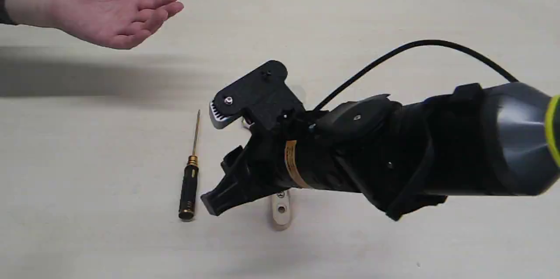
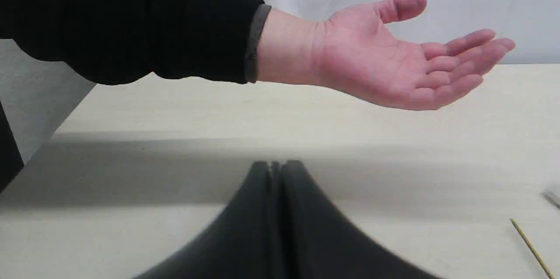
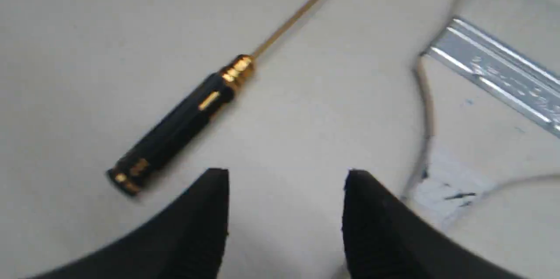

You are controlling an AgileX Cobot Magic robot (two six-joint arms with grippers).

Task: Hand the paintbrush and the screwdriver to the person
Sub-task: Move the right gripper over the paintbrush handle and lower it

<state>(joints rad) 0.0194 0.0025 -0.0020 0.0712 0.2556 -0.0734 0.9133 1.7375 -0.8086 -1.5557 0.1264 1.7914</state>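
Note:
The person's open hand (image 1: 109,12) is held palm up over the table's far left; the left wrist view shows the hand (image 2: 393,64) with its dark cuff. The screwdriver (image 1: 189,178) lies on the table, its shaft pointing away. My right gripper (image 1: 213,158) hovers open just right of the screwdriver and over the paintbrush, whose handle end (image 1: 281,209) with its hole pokes out below the arm. In the right wrist view the open right gripper (image 3: 286,178) has the screwdriver (image 3: 183,121) on one side and the paintbrush's silver ferrule (image 3: 494,73) on the other. My left gripper (image 2: 275,167) is shut and holds nothing.
The pale wooden table (image 1: 393,12) runs to a grey wall at the back. The right arm and its black cable (image 1: 420,45) span the right half of the exterior view. The table's left edge (image 2: 65,117) shows in the left wrist view.

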